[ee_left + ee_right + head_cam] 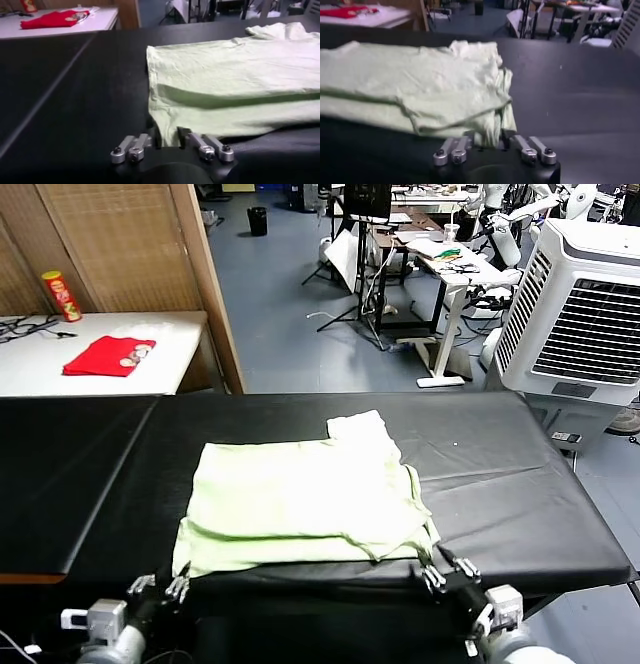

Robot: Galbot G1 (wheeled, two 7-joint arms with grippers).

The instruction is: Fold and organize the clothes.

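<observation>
The pale yellow-green shirt lies folded on the black surface, near its front edge and roughly at its middle. It forms a wide rectangle of several layers: an upper layer covers most of it, and a lower layer shows as a strip along the near edge. A small flap of the same fabric sticks out at the far right corner. The cloth is soft and lightly creased, and the right side bunches into loose folds. No collar, buttons or print can be made out on the exposed faces.

The left gripper sits at the shirt's near left corner, at the front edge of the surface. In the left wrist view its fingers are open around the hem of the shirt, which runs down between them. The right gripper sits at the near right corner; in the right wrist view its fingers are likewise open at the bunched edge of the shirt.

On a white side table beyond the surface, to the left, lie a red cloth and an upright yellow-and-red can.
</observation>
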